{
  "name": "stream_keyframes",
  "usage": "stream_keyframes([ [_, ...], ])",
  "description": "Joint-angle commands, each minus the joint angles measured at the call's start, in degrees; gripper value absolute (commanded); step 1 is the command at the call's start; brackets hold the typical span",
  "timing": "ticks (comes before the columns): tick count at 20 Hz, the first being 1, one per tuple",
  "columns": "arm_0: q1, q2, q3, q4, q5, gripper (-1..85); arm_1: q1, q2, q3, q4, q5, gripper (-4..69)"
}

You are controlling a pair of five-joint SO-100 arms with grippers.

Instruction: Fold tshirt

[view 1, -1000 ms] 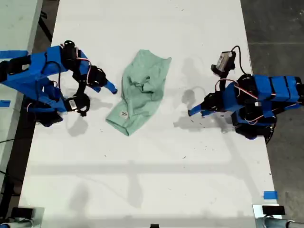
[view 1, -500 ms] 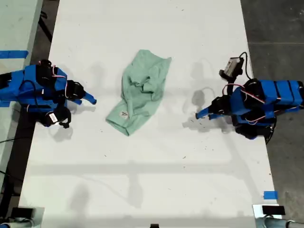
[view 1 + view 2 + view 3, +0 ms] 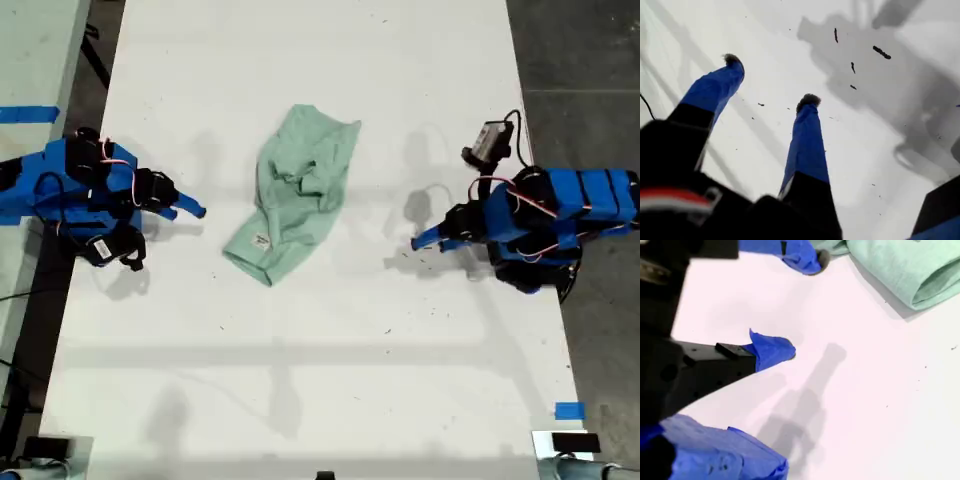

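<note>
Both sets of fingers stand apart and hold nothing. My second gripper point(image 3: 190, 209) has pulled back to the exterior view's left since a second ago, clear of the tshirt point(image 3: 298, 190); my first gripper point(image 3: 422, 240) backed off slightly rightward. Tshirt lies crumpled mid-bench point(image 3: 320, 380), unmoved. Judgement: both arms retreated, fold looks rough or abandoned.
</note>
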Motion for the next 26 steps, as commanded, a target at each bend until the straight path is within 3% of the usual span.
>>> stream_keyframes([
  [1, -0.53, -4.22, -3.78, 0.00, 0.00, 19.9, -0.26, -6.86, -4.75, -4.13, -1.05, 22.4],
  [3, 0.26, -17.31, -12.22, -3.69, 2.02, 20.0, 0.18, -23.20, -14.68, -9.32, -4.57, 22.9],
  [6, 5.36, -42.01, -32.34, -6.33, 5.36, 21.0, 0.53, -49.04, -38.41, -11.60, -9.23, 23.9],
  [8, 8.88, -56.60, -44.74, -5.54, 6.86, 21.7, -0.18, -67.41, -59.06, -7.21, -11.69, 25.6],
  [10, 10.46, -68.91, -55.55, -0.70, 7.47, 24.0, -0.53, -83.85, -79.10, -2.29, -13.62, 27.3],
  [12, 10.72, -73.39, -58.18, -1.32, 7.56, 25.6, -0.88, -96.33, -94.66, 0.18, -15.12, 28.4],
  [16, 9.49, -76.38, -54.58, -3.25, 6.94, 28.2, 0.18, -102.22, -98.26, -3.25, -16.17, 31.1],
  [24, 2.81, -86.57, -44.82, -19.86, 8.26, 31.5, 4.48, -114.08, -100.81, -16.17, -19.16, 32.3],
  [26, 1.93, -91.32, -46.14, -23.29, 9.49, 27.8, 6.24, -118.48, -101.69, -20.39, -19.42, 31.9],
])
